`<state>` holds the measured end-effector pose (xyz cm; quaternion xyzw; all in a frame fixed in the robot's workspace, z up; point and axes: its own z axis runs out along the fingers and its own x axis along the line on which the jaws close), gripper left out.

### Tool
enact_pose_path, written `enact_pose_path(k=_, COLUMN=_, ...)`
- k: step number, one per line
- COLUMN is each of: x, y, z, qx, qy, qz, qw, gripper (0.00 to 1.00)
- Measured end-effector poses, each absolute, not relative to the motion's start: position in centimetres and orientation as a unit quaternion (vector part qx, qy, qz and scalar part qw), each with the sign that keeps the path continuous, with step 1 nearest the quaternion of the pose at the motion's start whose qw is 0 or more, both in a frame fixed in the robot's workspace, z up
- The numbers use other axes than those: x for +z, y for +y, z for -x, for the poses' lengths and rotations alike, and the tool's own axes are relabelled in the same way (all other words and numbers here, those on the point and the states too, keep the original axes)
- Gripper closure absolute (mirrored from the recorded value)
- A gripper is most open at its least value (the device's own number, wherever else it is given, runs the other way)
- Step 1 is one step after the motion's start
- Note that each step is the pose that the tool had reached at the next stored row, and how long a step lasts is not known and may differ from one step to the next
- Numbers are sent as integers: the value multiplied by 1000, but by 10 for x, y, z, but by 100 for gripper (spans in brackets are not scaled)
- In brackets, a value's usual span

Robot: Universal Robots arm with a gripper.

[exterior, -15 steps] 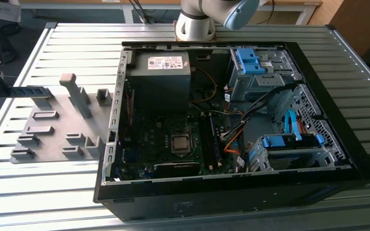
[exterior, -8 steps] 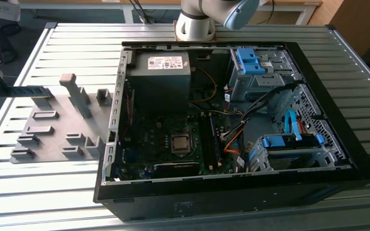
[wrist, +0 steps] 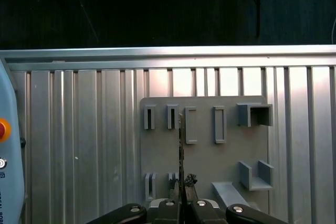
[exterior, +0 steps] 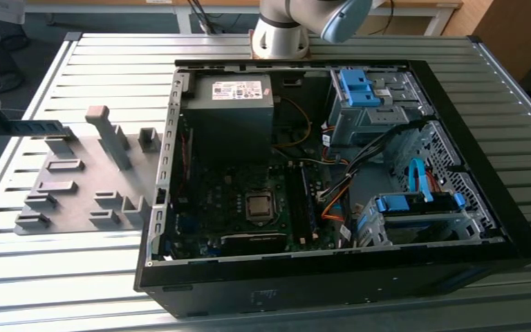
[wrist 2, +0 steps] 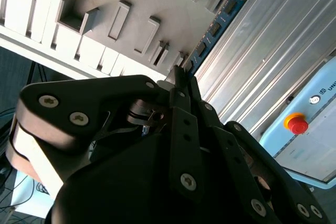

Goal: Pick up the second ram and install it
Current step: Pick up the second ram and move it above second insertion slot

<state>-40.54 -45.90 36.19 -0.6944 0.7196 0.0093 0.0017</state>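
Observation:
My gripper [wrist 2: 181, 80] is shut on the second ram [wrist 2: 215, 24], a thin blue-green board strip with small chips that sticks out past the fingertips. In the exterior view the gripper [exterior: 3, 126] is at the far left edge. There the ram [exterior: 42, 129] lies level over the left end of the grey holder plate [exterior: 81, 181]. In the first wrist view the ram [wrist: 181, 150] shows edge-on as a thin dark line rising from the gripper [wrist: 181, 190], with the holder plate [wrist: 226, 156] and its slots behind it.
The open black computer case [exterior: 339, 290] fills the middle of the slatted metal table [exterior: 81, 277], with the motherboard [exterior: 247, 200], cables and blue drive cages [exterior: 417, 204] inside. The robot base [exterior: 279, 34] stands behind it. A red stop button [wrist 2: 297, 124] sits on a pale blue box.

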Motion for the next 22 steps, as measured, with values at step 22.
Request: enact_pose_path(k=22, x=372, y=-459, z=405, qx=9, qy=720, qz=694, qw=2, gripper=86)
